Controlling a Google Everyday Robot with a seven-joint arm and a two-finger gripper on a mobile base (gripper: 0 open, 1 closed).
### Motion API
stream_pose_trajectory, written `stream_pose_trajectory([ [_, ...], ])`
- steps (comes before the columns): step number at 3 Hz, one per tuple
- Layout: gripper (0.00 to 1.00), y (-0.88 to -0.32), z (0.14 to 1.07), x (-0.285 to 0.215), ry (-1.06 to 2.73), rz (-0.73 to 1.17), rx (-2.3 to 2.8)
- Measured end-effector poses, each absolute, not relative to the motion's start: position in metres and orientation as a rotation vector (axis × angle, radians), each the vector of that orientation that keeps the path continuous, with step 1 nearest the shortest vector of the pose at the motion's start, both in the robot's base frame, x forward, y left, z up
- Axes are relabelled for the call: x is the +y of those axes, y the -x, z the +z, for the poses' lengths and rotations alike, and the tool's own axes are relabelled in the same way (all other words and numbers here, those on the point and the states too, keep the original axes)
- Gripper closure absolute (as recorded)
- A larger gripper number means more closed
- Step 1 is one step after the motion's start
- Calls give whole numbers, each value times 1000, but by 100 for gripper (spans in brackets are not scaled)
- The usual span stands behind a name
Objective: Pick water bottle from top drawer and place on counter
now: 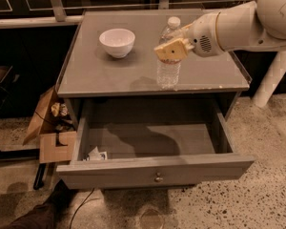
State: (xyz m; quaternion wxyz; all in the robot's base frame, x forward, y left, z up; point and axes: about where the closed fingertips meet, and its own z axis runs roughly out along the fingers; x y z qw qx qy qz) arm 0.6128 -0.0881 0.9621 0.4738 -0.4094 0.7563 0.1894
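Observation:
The water bottle (168,63) is clear and ribbed with a white cap, upright over the front part of the counter (100,73). My gripper (172,49) is shut on the water bottle around its upper half, reaching in from the right on a white arm. The bottle's base is at or just above the counter surface near its front edge; I cannot tell if it touches. The top drawer (155,168) is pulled wide open below, with a round metal knob (158,178) on its front panel.
A white bowl (117,42) stands on the counter at the back left. A small white packet (96,155) lies in the drawer's front left corner. Cardboard pieces (52,137) lie on the floor left of the cabinet. A white post (271,80) stands to the right.

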Motion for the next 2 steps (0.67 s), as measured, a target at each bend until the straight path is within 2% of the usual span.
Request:
stream_pose_trajectory([
  [2,100,-657,958,-73,983,479,1808],
])
